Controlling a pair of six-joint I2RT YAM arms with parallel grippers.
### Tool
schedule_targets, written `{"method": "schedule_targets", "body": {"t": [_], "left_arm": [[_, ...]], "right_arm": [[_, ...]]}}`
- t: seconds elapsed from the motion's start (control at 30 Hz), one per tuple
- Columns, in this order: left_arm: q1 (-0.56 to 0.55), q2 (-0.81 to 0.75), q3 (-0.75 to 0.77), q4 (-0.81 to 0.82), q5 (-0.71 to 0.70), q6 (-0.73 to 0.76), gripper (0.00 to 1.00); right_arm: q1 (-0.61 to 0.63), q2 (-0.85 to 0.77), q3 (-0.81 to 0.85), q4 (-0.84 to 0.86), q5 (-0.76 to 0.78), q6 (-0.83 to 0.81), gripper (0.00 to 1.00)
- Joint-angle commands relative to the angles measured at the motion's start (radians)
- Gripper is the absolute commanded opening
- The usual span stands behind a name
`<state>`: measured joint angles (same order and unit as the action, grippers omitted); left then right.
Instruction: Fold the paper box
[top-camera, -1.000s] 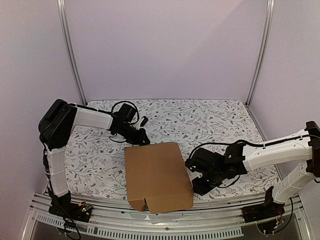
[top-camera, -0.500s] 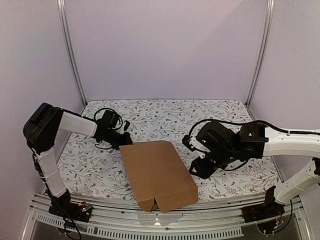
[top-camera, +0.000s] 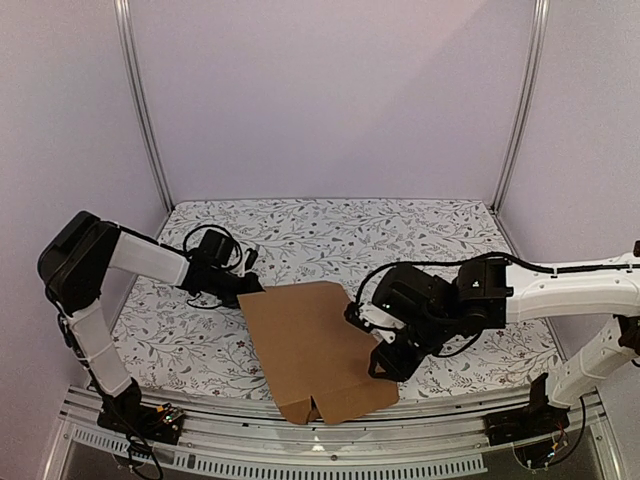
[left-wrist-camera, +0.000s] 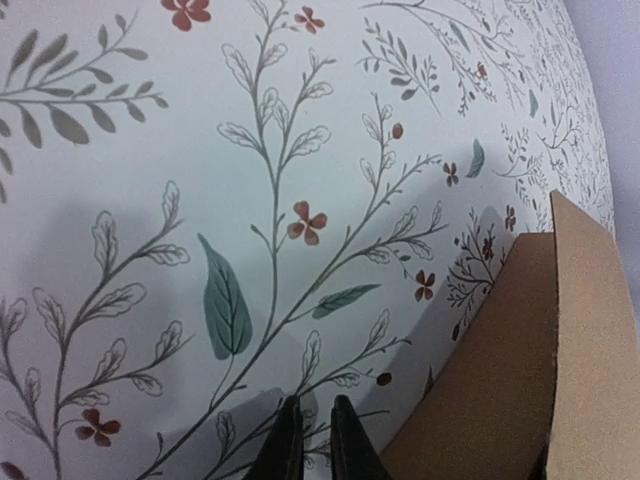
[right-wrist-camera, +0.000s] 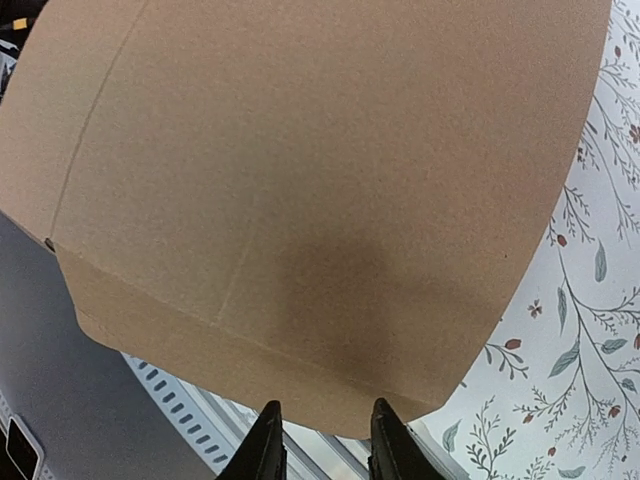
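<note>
The paper box (top-camera: 315, 350) is a brown cardboard box with raised sides lying at the near middle of the table, with a notch in its near edge. It hangs over the front rail. My left gripper (top-camera: 247, 284) sits low over the cloth at the box's far left corner. In the left wrist view its fingers (left-wrist-camera: 312, 440) are shut and empty, and the box (left-wrist-camera: 540, 360) lies to their right. My right gripper (top-camera: 385, 358) is at the box's right edge. In the right wrist view it (right-wrist-camera: 322, 425) is open, just above the near right corner of the box (right-wrist-camera: 320, 180).
A white floral cloth (top-camera: 400, 240) covers the table. A slotted metal rail (top-camera: 300, 445) runs along the near edge, also seen in the right wrist view (right-wrist-camera: 170, 400). Lilac walls and two metal posts (top-camera: 145, 110) enclose the back and sides.
The box has turned a little counterclockwise. My left gripper has drawn back to the left. My right gripper has moved left to the box's right edge.
</note>
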<state>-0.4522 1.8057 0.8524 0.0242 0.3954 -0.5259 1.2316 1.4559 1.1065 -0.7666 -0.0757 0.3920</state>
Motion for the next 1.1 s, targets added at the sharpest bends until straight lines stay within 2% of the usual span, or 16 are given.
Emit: {"method": "schedule_targets", "body": {"t": [0.0,0.4,0.8,1.07], "left_arm": [[-0.034,-0.026,-0.039,0.040,0.003,-0.014,0.10],[-0.075,-0.055,-0.105,0.076,-0.012,-0.043,0.10],[-0.116,-0.098,-0.175,0.099,-0.038,-0.073,0.09],[-0.134,-0.146,-0.248,0.118,-0.054,-0.100,0.09]], "right_arm": [[0.003,-0.028,-0.057,-0.079,0.047,0.063,0.29],[0.003,-0.089,-0.221,-0.091,0.003,0.205,0.27],[-0.007,0.002,-0.278,0.090,0.035,0.268,0.29],[-0.085,0.025,-0.274,0.174,0.112,0.256,0.29]]}}
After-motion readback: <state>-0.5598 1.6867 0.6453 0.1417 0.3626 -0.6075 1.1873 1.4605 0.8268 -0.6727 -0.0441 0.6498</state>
